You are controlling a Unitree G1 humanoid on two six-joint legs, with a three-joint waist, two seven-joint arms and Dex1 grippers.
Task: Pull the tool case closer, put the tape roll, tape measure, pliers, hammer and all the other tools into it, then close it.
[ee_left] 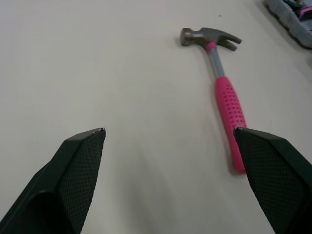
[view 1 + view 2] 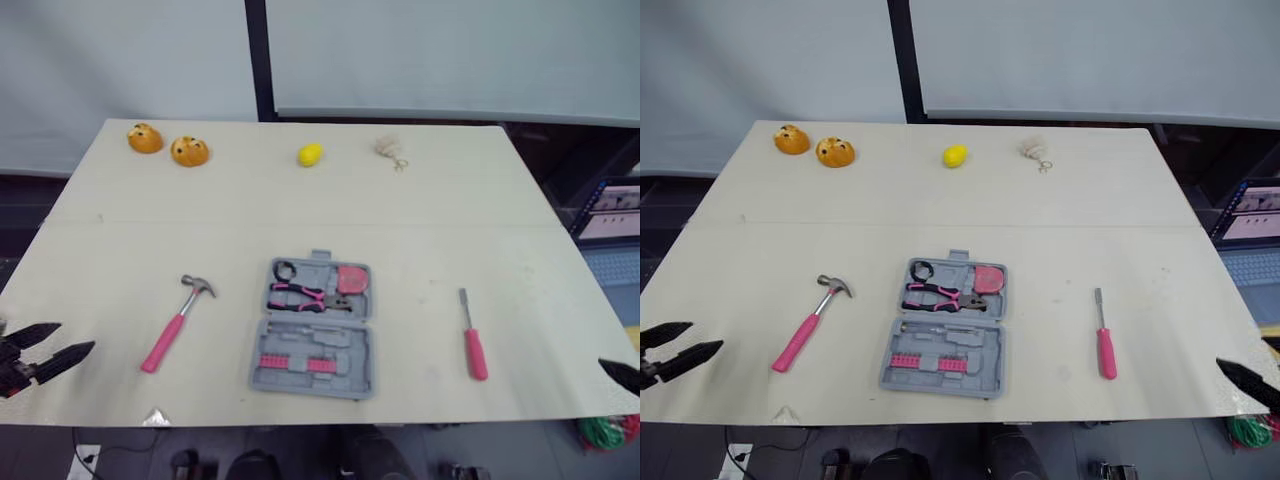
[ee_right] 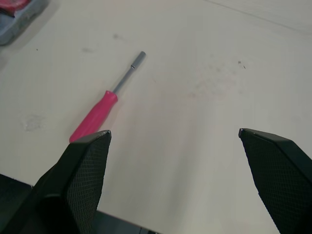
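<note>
An open grey tool case [image 2: 315, 330] lies near the table's front middle, with pink pliers [image 2: 298, 295], a black tape roll [image 2: 284, 270] and a pink tape measure [image 2: 352, 278] in its far half. A pink-handled hammer [image 2: 175, 324] lies left of the case. Right of it lies a pink-handled screwdriver [image 2: 471, 336]. My left gripper [image 2: 48, 350] hovers open at the front left edge, well left of the hammer [image 1: 220, 78]. My right gripper [image 3: 175, 141] is open at the front right edge, with the screwdriver [image 3: 103, 108] to the left of it.
Along the table's far edge sit two orange buns [image 2: 168, 145], a yellow lemon-like object [image 2: 310, 154] and a beige knotted item [image 2: 391, 149]. A laptop screen [image 2: 612, 209] stands off the table's right side. The table [image 2: 200, 230] is pale wood.
</note>
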